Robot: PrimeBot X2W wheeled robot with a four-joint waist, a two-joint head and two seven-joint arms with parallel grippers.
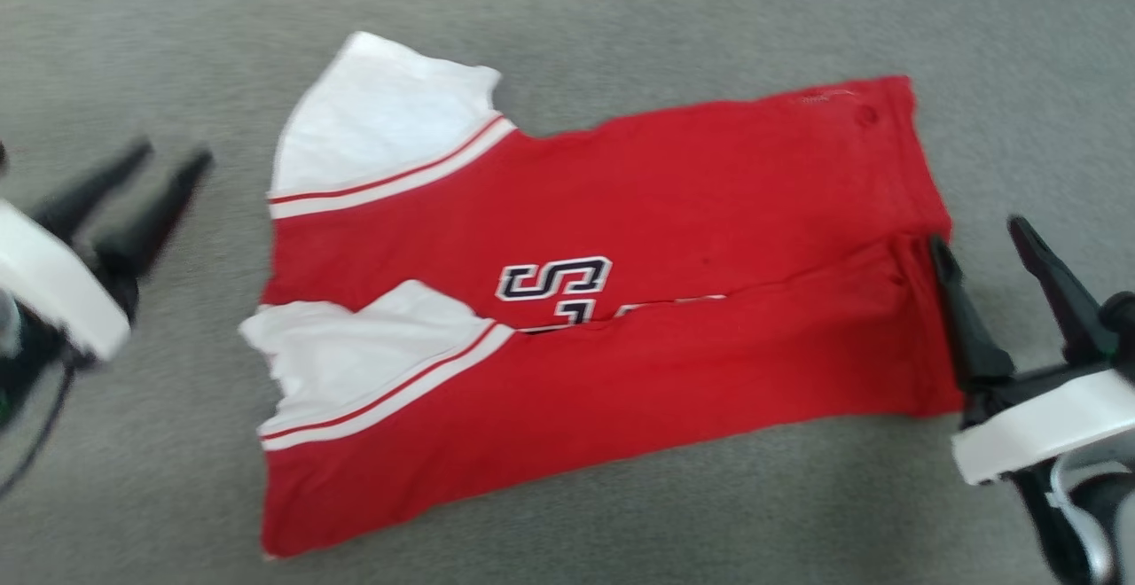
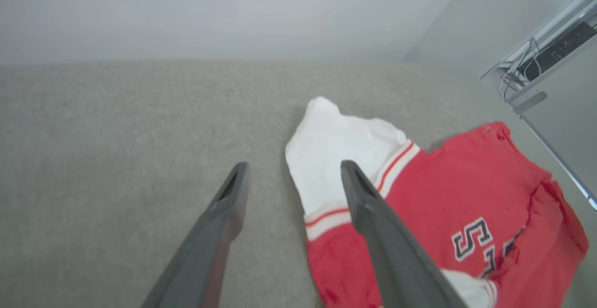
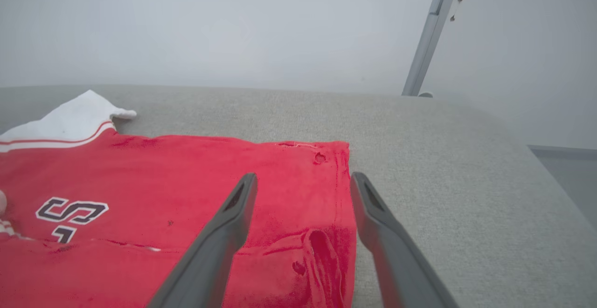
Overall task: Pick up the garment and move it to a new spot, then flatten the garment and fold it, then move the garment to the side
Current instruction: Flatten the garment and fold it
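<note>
Grippers both spread, both empty. Right gripper sits at lower right of the head view, fingers wide apart. Its frame-left fingertip is at the hem end of the garment; contact can't be confirmed. In the right wrist view, the frame-left finger lies over red fabric and the frame-right finger over bare surface, with the hem edge running up between them.

Left gripper is at the left edge of the head view, motion-blurred, with its fingers moderately apart. It is clear of the garment, and the white sleeves lie to its right across a strip of bare surface. In the left wrist view, the frame-right finger overlaps a white sleeve and its striped trim, and the frame-left finger is over bare surface.

The jersey lies centre frame in the head view, flat on the grey fabric surface. It is folded lengthwise, near half over far half. Both sleeves are at frame left and the hem at frame right. A black "S" with white outline shows just above the fold edge; further print is partly hidden.
</note>
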